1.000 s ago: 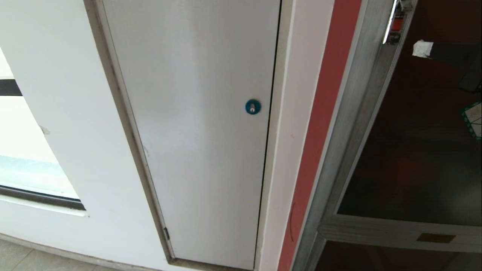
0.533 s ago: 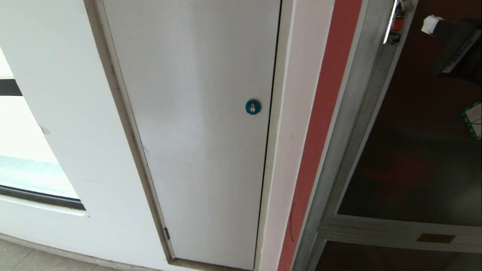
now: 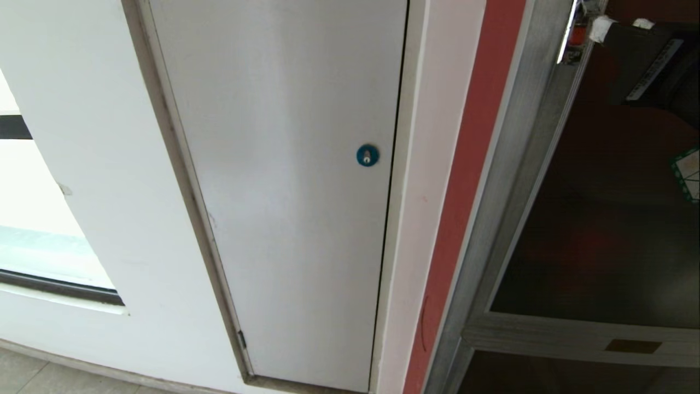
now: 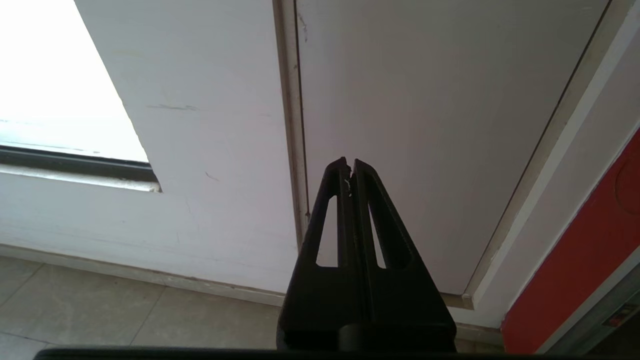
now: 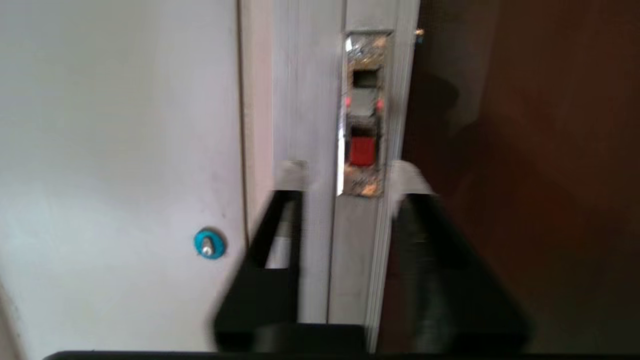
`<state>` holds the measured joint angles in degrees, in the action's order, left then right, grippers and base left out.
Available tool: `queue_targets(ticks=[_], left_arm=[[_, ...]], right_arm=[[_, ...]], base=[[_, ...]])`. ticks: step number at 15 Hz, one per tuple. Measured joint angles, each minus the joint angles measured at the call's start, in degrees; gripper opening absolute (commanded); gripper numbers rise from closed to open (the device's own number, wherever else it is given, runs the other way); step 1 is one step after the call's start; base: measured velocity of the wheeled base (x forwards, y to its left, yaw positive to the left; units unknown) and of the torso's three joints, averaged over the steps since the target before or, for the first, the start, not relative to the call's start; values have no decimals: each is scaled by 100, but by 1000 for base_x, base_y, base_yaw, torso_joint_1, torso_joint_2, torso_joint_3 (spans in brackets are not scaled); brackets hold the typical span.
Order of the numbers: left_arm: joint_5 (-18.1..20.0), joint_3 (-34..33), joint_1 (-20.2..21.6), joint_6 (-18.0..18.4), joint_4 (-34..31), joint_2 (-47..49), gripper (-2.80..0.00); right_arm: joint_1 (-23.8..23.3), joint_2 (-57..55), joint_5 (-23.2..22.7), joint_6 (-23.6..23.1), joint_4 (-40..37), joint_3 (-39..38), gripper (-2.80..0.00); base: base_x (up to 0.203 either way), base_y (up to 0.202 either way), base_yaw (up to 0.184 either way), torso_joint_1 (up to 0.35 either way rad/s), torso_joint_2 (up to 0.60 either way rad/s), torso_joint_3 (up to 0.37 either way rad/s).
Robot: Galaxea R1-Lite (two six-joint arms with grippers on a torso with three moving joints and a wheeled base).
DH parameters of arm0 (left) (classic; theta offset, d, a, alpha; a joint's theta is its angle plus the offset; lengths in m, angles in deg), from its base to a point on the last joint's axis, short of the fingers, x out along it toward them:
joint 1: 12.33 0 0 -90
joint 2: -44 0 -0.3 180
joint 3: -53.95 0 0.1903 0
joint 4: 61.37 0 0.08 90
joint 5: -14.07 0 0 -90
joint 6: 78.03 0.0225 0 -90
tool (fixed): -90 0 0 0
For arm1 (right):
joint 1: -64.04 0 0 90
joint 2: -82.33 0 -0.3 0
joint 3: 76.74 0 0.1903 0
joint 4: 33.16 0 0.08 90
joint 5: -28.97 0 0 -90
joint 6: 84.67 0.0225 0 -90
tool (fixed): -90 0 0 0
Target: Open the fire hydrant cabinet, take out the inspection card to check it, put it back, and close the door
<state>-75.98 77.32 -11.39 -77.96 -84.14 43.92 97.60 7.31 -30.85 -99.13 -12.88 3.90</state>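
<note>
The fire hydrant cabinet's brushed silver frame [image 3: 525,164] runs up the right of the head view. Its door [image 3: 601,219], a dark glass pane, lies flush in that frame. The latch with its orange-red button [image 3: 574,35] sits at the top of the frame. My right gripper [image 3: 622,25] hovers open just right of the latch, white-tipped fingers apart. In the right wrist view the red button [image 5: 362,150] shows just beyond the right gripper [image 5: 350,176], between the two tips, with nothing held. I cannot make out the inspection card. My left gripper [image 4: 350,167] is parked low and shut.
A grey-white panel [image 3: 295,191] with a round blue lock [image 3: 367,155] fills the middle, and a red wall strip [image 3: 465,191] separates it from the cabinet. A window [image 3: 38,241] is at far left. A lower glass door [image 3: 547,377] lies beneath a crossbar. A green-edged white patch [image 3: 686,175] shows through the glass.
My right gripper has risen and moved left across the glass to the latch, turning at the wrist, and its fingers have come apart. The left arm has not moved.
</note>
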Motion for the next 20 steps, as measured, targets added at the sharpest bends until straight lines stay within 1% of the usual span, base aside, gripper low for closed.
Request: queue_targets(ticks=[2,4,7,10,14,18,19,20], left_arm=[[-2,0,2,2,0,0,-280],[-2,0,2,0,0,0,-280],[-2,0,0,0,0,0,-280],[-3,0,2,-2,0,0,-280],[-5,0,2,-5,-2,0,-280],[-5,0,0,-5,-1,0,-280],[-5,0,2,-2,0,0,-280],[-2,0,2,0,0,0,-280]], right_arm=[[-27,-74,141,-81,21,77,0],[-64,-162,162,-113,89,189,0],[-257,-354,205,-118,171,362,0],[-449,-594,247,-191,582,417,0],[-503,-845,378,-207,621,646,0],[-514,-1020,396,-262,612,840,0],[-523,-1040,398,-268,612,863,-280],[-542,-1056,398,-274,612,891,-280]], base=[[0,0,0,0,0,0],[0,0,0,0,0,0],[0,0,0,0,0,0],[0,0,0,0,0,0],[0,0,0,0,0,0],[0,0,0,0,0,0],[0,0,0,0,0,0],[0,0,0,0,0,0]])
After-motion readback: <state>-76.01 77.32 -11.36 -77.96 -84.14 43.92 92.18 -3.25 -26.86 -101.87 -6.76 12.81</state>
